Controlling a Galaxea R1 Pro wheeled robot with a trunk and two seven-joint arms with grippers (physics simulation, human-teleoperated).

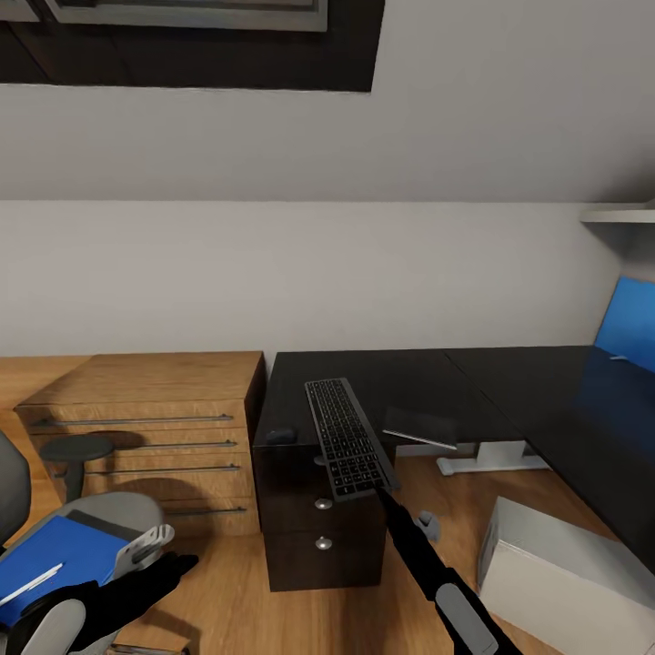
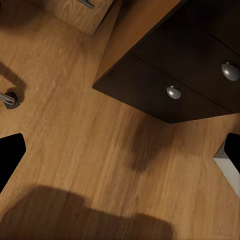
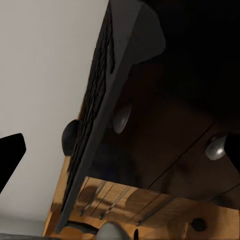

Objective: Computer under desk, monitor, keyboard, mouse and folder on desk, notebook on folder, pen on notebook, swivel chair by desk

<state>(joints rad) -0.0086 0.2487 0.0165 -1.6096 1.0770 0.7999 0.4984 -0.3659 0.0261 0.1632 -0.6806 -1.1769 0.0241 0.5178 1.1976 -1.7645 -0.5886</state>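
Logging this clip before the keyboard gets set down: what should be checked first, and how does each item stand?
1. Right gripper has a firm hold on the keyboard: cannot tell, the contact is unclear.
2. Keyboard fully over the desk: not ok, its near end overhangs the front edge.
3. Mouse out of the keyboard's way: ok, they are apart.
4. Left gripper free: ok, open and empty.
5. Folder moved to the desk: not ok, it lies on the swivel chair.
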